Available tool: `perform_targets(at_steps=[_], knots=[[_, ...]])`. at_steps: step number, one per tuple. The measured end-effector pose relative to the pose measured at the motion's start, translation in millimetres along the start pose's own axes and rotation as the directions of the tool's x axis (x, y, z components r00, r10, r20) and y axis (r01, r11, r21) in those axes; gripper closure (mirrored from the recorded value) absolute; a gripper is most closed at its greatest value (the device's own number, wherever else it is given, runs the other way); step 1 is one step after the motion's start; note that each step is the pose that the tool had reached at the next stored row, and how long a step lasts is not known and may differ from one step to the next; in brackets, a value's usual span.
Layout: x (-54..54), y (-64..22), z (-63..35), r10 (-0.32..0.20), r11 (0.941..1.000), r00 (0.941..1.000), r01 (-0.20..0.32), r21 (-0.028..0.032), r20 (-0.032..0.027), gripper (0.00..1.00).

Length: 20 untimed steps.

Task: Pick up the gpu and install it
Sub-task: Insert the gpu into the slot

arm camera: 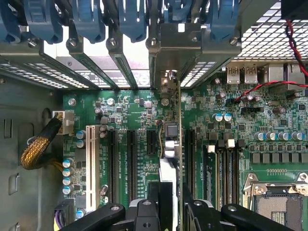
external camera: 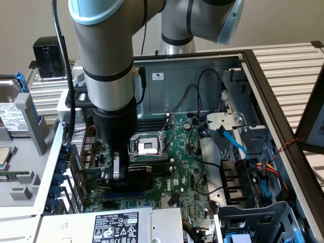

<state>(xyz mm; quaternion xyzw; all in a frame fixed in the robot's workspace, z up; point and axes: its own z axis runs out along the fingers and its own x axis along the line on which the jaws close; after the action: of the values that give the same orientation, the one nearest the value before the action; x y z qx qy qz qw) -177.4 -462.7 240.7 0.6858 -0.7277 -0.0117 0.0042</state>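
The gpu [external camera: 139,177] shows its thin green board low over the green motherboard [external camera: 188,163], just below the CPU socket [external camera: 147,146]. My gripper [external camera: 119,171] reaches straight down into the open case and is shut on the gpu. In the wrist view the gpu [arm camera: 170,144] appears edge-on, running from between my fingers [arm camera: 144,211] toward the rear slot openings, with its silver bracket [arm camera: 176,45] at the case's back wall. The card stands upright along the expansion slots [arm camera: 131,154]. Whether its edge connector sits in a slot is hidden.
Blue slot latches [arm camera: 86,19] line the rear wall. A white slot [arm camera: 90,159] and a braided yellow cable [arm camera: 36,149] lie to one side, memory slots [arm camera: 226,168] to the other. The power supply [external camera: 116,225], blue cable [external camera: 237,144] and drive cage [external camera: 253,174] crowd the case.
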Motion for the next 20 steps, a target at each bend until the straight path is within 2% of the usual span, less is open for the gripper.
perform_targets(at_steps=[20], knots=[[-0.5, 0.0, 1.2, 0.0, 1.0, 1.0, 0.0, 0.0, 0.0001, 0.72]])
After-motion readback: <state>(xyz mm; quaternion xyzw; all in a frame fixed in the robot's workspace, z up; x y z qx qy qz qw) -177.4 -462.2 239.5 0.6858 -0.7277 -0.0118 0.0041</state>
